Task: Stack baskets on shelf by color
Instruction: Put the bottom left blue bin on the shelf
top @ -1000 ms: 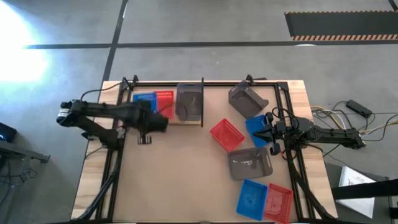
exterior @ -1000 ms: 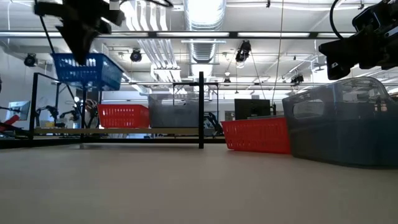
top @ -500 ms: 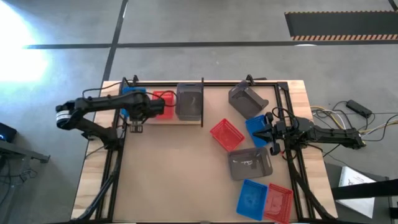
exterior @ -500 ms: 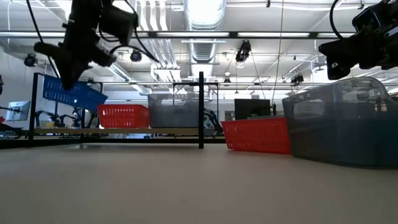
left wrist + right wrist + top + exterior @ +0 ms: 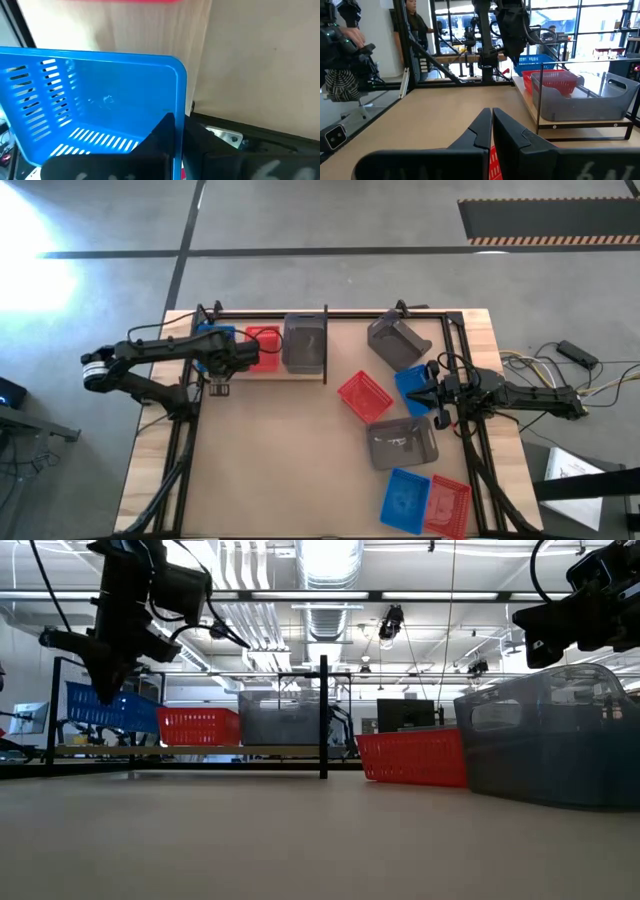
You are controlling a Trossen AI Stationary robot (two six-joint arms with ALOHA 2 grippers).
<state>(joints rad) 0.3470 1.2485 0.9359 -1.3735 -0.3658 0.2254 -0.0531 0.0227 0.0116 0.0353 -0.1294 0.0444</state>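
The left gripper (image 5: 232, 358) grips one wall of a blue basket (image 5: 212, 343), fingers pinched on its rim. A second ago that basket hung high above the shelf (image 5: 305, 373); half a second ago it was tilted and lower. Now it sits low at the shelf's left end, just beside a red basket (image 5: 264, 345), in the low view still tilted and a little higher than it. It does not yet rest fully on the board. That suggests the blue basket is all but placed, with only the last lowering and the release left.

Right of the red basket, a grey basket (image 5: 304, 342) stands on the shelf against the dark divider (image 5: 326, 345).

Further right, loose on the table (image 5: 280, 460): a tipped grey basket (image 5: 396, 340), a red one (image 5: 363, 397), a blue one (image 5: 414, 387), a grey one (image 5: 402, 443), and near the front edge a blue (image 5: 405, 498) and a red (image 5: 449, 505) side by side.

The right gripper (image 5: 432, 396) waits unmoved over the blue one on the table, fingers closed together, holding nothing. Six baskets remain to sort.
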